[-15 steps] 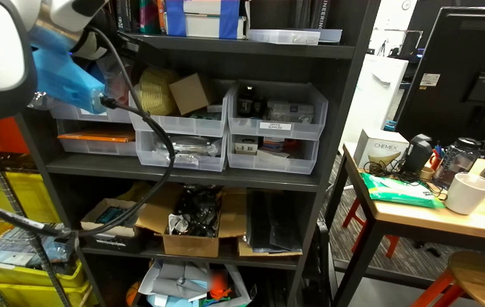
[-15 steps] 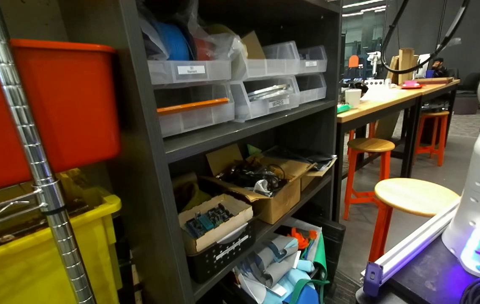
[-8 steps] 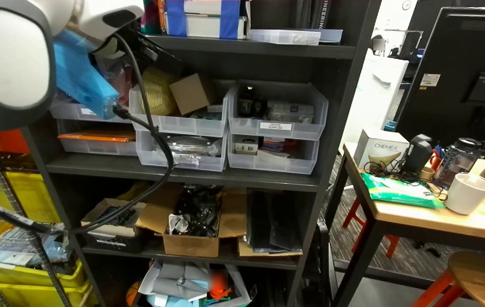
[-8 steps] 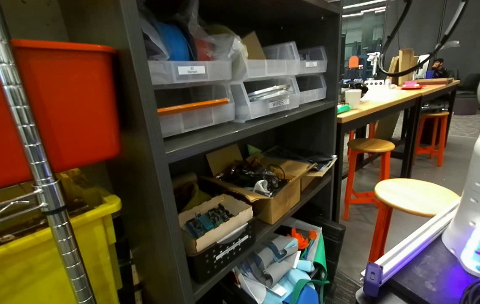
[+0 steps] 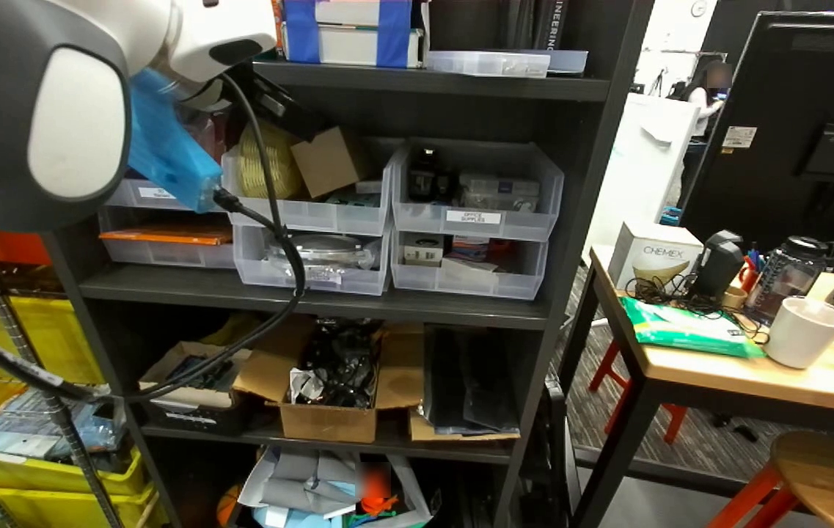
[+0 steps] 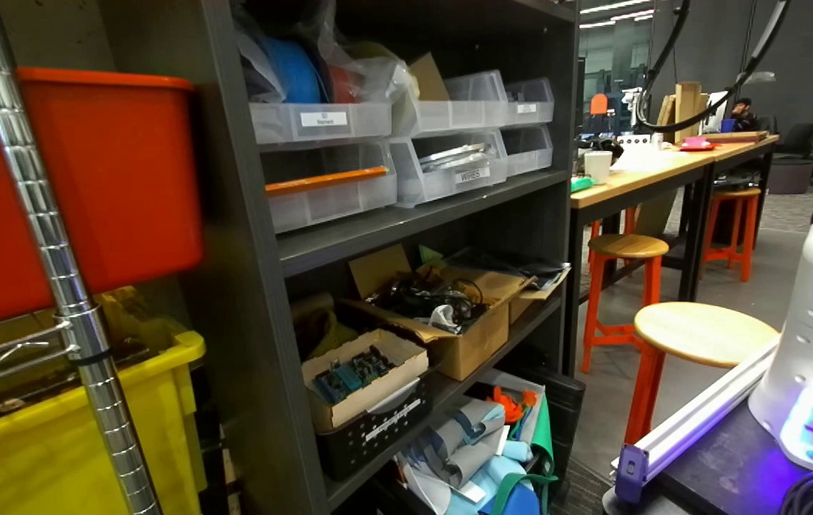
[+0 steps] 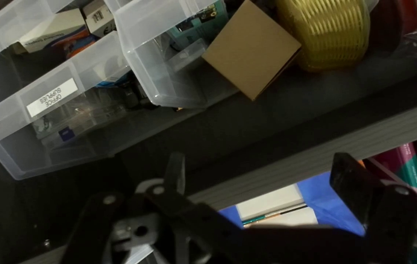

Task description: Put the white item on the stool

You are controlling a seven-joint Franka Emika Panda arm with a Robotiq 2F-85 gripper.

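The gripper (image 7: 259, 161) hangs before the dark shelving (image 5: 314, 306), its fingers (image 7: 351, 187) spread wide apart. In an exterior view a flat whitish piece (image 5: 490, 64) lies on the upper shelf (image 5: 417, 82), just beside a blue-banded stack (image 5: 350, 45); whether it is the white item, I cannot tell. A wooden stool (image 6: 706, 332) stands near the robot's base (image 6: 803, 350).

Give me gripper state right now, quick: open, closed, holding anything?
Gripper: open, fingers well apart in the wrist view, holding nothing.
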